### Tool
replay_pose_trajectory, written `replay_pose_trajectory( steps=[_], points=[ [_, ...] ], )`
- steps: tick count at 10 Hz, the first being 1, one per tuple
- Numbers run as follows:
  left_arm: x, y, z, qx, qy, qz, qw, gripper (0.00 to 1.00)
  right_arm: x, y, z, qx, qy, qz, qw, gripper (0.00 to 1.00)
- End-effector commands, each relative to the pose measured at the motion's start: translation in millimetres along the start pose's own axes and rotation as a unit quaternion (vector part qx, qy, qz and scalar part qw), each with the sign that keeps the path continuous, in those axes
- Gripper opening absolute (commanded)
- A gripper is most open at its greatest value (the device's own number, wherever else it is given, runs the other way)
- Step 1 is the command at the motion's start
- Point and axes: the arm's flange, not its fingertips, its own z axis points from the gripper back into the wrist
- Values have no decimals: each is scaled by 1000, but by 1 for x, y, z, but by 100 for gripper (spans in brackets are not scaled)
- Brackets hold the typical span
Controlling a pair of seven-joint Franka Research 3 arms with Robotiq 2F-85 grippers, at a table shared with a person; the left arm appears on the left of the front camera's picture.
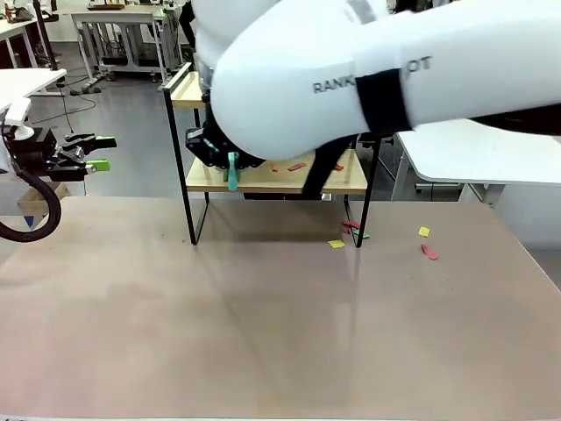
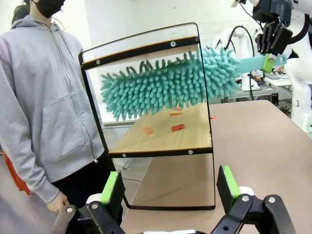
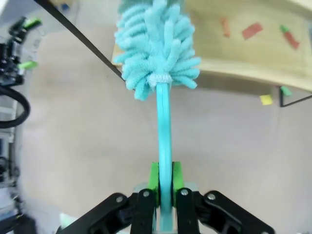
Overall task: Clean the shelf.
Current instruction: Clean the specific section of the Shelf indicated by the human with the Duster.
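Note:
The shelf stands at the table's far side, two wooden boards in a black frame. My right gripper is shut on the handle of a teal fluffy duster. The duster head hovers between the boards, just above the lower board. Red and orange paper scraps lie on that board. My right arm crosses in front of the shelf, with the duster handle showing below it. My left gripper hangs open and holds nothing at the table's left edge, seen close in the left wrist view.
A person in a grey hoodie stands beside the shelf. A yellow scrap and a red scrap lie on the table right of the shelf's legs. The near half of the table is bare. White tables stand behind.

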Motion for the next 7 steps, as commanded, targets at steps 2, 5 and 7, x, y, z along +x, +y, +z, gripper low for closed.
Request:
replay_pose_trajectory(
  steps=[2,5,7],
  points=[
    [4,-2,0,1,-2,-2,1000,100,25,41,-21,-1,5,-31,1000,13],
    [4,-2,0,1,-2,-2,1000,100,31,45,-38,-16,-6,-51,999,13],
    [4,-2,0,1,-2,-2,1000,100,29,41,-47,-21,6,-55,998,13]
  ],
)
